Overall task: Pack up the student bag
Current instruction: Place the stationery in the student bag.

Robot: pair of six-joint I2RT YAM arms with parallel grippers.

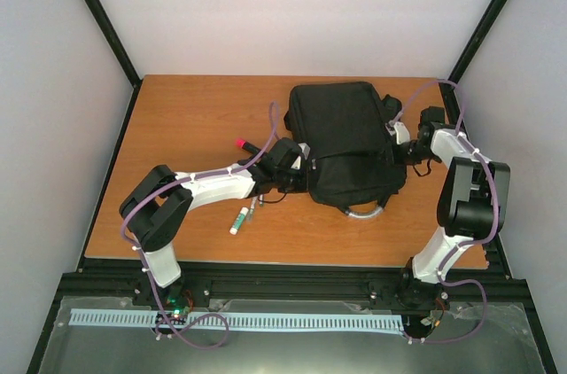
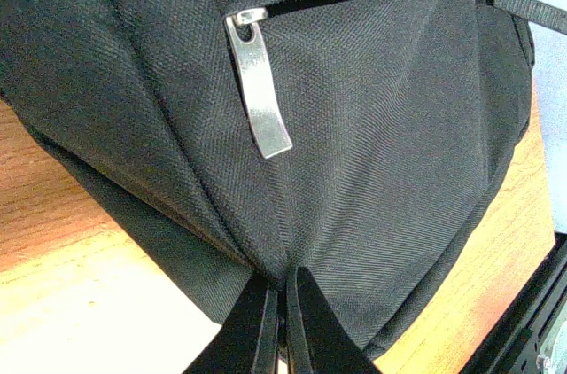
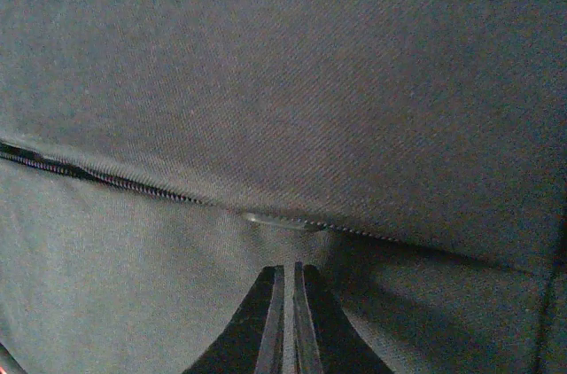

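The student bag point(image 1: 344, 139) is lying flat on the tabletop point(image 1: 195, 117), toward the far edge, w/ its grey handle point(image 1: 363, 210) pointing at the arms. Left jaws are pressing shut against the near-left corner fabric, below the metal zip pull point(image 2: 257, 81); can't tell if any cloth is pinched. Right jaws are sitting clenched too, tips near the zip line point(image 3: 106, 181) on the opp. side, gripping nothing visible. Bag is looking soft, floppy, prob. light; plain cloth will be bunching. Best holds: zip pull or handle.
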